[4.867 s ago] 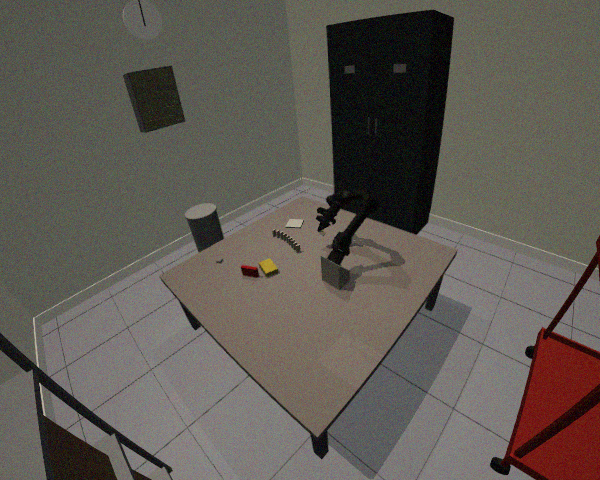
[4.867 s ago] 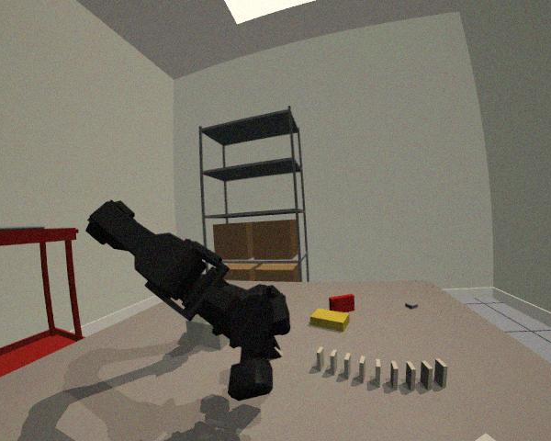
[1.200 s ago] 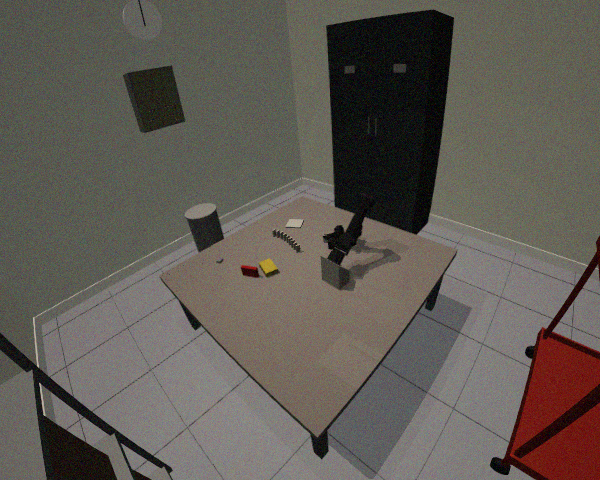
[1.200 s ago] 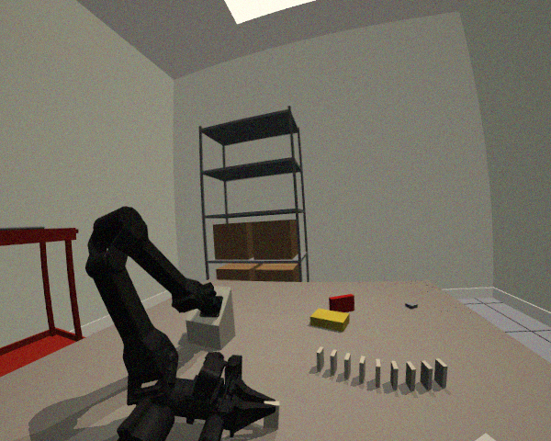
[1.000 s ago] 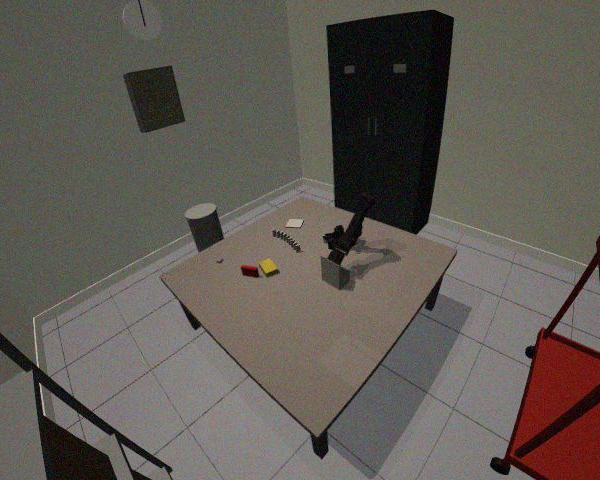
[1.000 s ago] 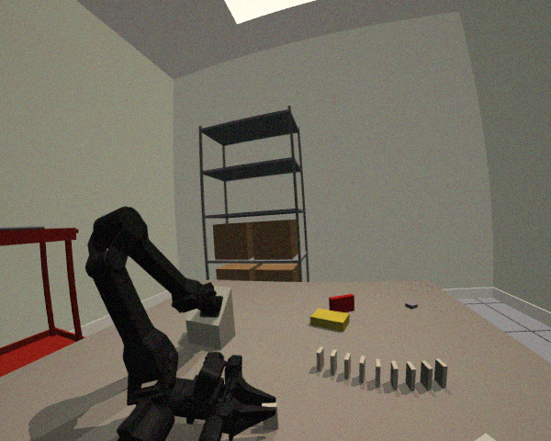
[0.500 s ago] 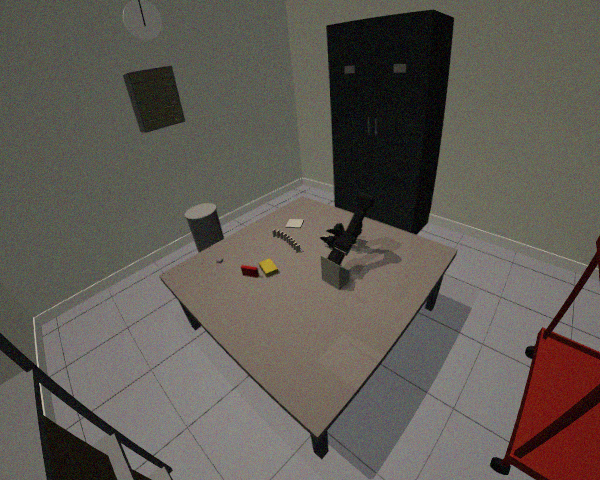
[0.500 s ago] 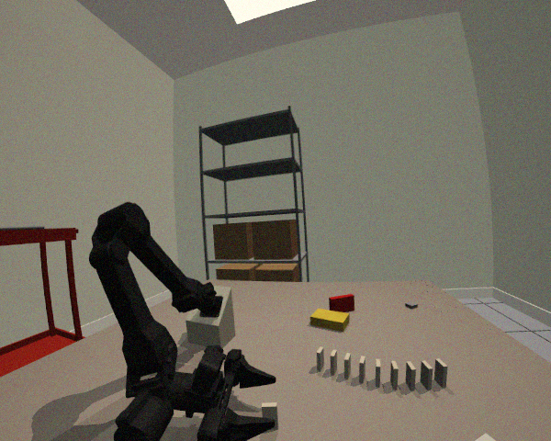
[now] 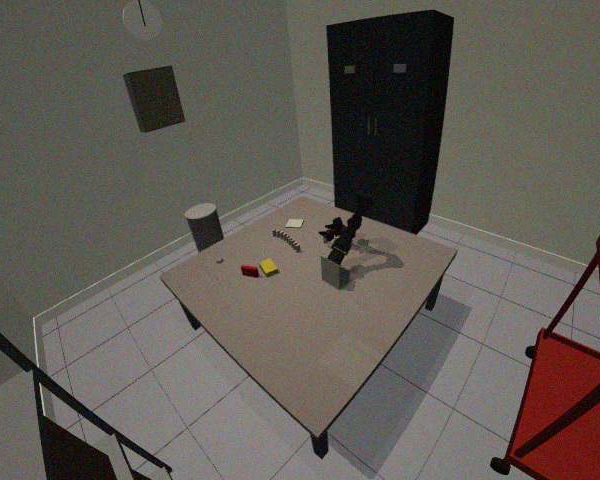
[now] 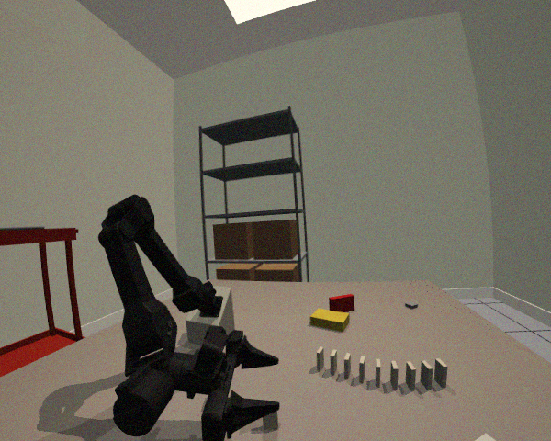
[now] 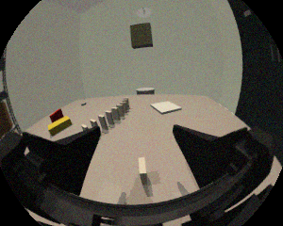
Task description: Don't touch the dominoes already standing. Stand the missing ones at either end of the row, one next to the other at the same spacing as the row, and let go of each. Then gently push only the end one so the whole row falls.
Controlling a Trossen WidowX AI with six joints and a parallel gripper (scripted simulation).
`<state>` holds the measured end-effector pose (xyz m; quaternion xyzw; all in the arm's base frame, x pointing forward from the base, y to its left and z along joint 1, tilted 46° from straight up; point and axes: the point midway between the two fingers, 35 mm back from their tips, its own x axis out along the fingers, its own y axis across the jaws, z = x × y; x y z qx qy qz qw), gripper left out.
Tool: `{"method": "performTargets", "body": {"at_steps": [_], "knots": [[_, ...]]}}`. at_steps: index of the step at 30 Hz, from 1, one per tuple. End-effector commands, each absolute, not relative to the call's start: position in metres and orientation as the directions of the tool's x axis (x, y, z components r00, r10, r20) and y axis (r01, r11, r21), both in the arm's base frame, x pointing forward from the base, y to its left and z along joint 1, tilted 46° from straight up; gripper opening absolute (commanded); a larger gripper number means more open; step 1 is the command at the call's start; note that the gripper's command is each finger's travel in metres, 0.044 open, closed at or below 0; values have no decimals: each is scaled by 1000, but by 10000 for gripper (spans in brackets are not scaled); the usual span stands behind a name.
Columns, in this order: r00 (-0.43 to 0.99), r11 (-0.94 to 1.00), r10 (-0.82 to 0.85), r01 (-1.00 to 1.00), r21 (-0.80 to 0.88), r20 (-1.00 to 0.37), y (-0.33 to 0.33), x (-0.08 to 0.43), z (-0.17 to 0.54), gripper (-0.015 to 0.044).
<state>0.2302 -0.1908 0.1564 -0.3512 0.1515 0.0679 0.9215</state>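
A curved row of several upright dominoes (image 9: 298,248) (image 10: 393,376) (image 11: 103,122) stands on the table (image 9: 290,320). My gripper (image 10: 278,383) (image 11: 137,130) is wide open and empty, to the side of the row. A single pale domino (image 10: 270,422) (image 11: 142,170) appears to stand upright on the table, apart from the row. In the wrist view it shows low in the gap between the two fingers, touching neither. In the exterior view the nearer finger hides its upper part. In the wrist view the left finger hides the lower parts of the row's nearest dominoes.
A yellow block (image 9: 268,267) (image 10: 329,319) (image 11: 59,125) lies near a red block (image 9: 249,271) (image 10: 341,302) (image 11: 57,115). A flat white pad (image 9: 294,223) (image 11: 165,106) lies beyond the gripper. A grey box (image 9: 334,272) is beside the arm. A small dark object (image 9: 219,260) (image 10: 410,305) lies farther off.
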Motion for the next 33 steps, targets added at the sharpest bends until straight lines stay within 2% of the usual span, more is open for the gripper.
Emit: {"method": "performTargets", "body": {"at_steps": [1,5,9,14,18,23,27,29,33], "knots": [[921,813,10,-234,-534,-390,-190,243,154,440],[874,898,-8,-208,-388,-486,-187,260,150,440],[767,983,-58,-68,-170,-639,-176,283,143,440],[593,971,-164,239,-22,-788,-158,299,139,440],[402,832,-290,554,-21,-868,-153,290,135,440],[146,510,-487,848,-145,-861,-155,269,145,440],[-26,205,-659,955,-213,-752,-160,252,168,440],[-63,120,-711,970,-209,-700,-161,249,178,440],[-69,105,-721,973,-207,-690,-161,248,180,440]]}}
